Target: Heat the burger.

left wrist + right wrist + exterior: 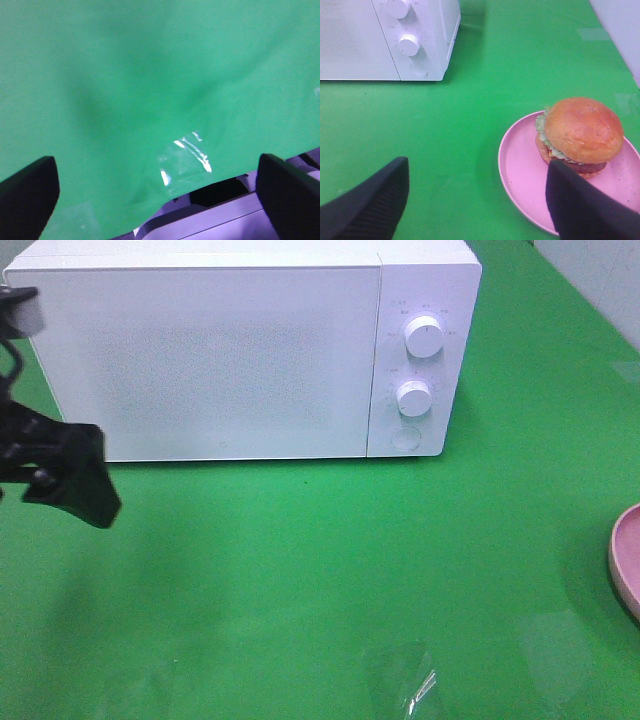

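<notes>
Green cloth (330, 570) is spread over the whole work surface, w/ a white microwave (240, 350) set at the back, door shut. Two white knobs (424, 337) are stacked on its control panel at the right side, and a round button (406, 437) is seen below them.

Burger (580, 136) is placed on a pink plate (520, 170), off to the right of the microwave and well apart from it; only the plate's rim is caught at the right edge of the high view. Bun top is glossy and golden, lettuce is visible under it.

Right gripper (475, 200) is held above the cloth just beside the plate, jaws spread wide, nothing between them. One fingertip (580, 210) is seen in front of the plate's near side; it isn't touching the plate.

Left gripper (160, 190) is raised at the left, in front of the microwave's left end, jaws fully apart and nothing gripped. A clear plastic patch (187, 160) is seen on the cloth near the front edge, approx. below that gripper's view.
</notes>
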Robot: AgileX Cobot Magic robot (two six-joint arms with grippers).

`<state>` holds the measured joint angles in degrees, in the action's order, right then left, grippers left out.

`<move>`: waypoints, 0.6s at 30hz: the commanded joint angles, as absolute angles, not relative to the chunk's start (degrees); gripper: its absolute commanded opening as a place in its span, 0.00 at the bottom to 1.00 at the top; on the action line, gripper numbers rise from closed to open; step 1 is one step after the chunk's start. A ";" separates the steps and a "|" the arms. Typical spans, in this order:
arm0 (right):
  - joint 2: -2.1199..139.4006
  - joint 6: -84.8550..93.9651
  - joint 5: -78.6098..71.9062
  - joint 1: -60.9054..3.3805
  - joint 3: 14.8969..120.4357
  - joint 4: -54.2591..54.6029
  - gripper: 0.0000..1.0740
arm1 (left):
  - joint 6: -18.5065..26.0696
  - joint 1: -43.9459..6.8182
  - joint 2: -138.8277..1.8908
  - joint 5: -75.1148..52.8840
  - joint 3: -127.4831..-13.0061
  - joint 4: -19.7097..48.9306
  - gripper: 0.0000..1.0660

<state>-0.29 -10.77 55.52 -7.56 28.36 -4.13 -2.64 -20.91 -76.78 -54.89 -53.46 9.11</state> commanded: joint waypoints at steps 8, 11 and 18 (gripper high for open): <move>-1.72 -10.14 54.95 -7.16 28.25 -3.84 0.68 | 1.20 -0.97 -67.78 -69.44 -53.23 8.71 0.94; -1.72 -10.14 54.95 -7.16 28.25 -3.84 0.68 | 1.20 -0.11 -65.20 -69.56 -52.25 8.65 0.94; -1.72 -10.14 54.95 -7.16 28.25 -3.84 0.68 | 1.20 0.06 -52.83 -68.98 -44.75 6.76 0.94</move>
